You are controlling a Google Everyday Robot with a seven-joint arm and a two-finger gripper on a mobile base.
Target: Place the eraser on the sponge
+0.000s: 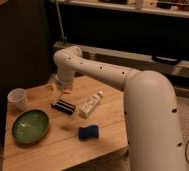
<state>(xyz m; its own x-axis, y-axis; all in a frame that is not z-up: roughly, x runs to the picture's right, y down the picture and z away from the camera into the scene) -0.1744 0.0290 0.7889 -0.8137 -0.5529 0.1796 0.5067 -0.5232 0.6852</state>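
Note:
The eraser [63,106], a small black block with a pale stripe, lies on the wooden table [108,142] near its middle. The sponge [88,132], a small dark blue pad, rests nearer the front edge, to the right of and below the eraser. My gripper [59,90] hangs from the white arm well above the table, its orange-tipped fingers pointing down and spread apart, with nothing between them.
A green bowl [31,125] sits at the front left and a clear plastic cup [18,98] behind it. A white tube with printed markings [90,104] lies right of the eraser. Dark shelving [128,20] runs behind the table.

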